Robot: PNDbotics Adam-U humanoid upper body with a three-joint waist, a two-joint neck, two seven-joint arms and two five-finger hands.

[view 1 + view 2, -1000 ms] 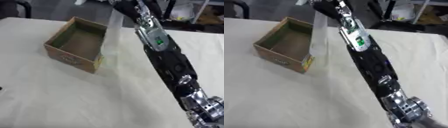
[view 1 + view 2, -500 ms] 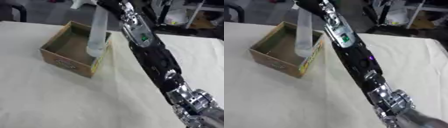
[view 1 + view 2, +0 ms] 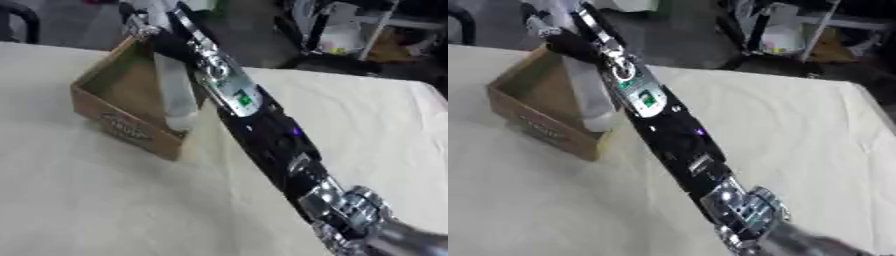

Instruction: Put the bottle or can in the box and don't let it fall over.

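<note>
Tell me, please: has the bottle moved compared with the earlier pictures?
Yes. The bottle, held near its top by the right robot hand, went from outside the box's right wall to inside it.

Cream-covered table (image 3: 105, 200), dark floor (image 3: 79, 30) beyond (cluttered shelving (image 3: 798, 30))

One clear bottle (image 3: 178, 92); one cardboard box (image 3: 122, 127); one robot arm (image 3: 262, 135); one table (image 3: 105, 200).

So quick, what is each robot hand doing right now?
Right robot hand: curled round the top of the clear bottle, holding it upright over the box.
Left robot hand: not in view.
</note>
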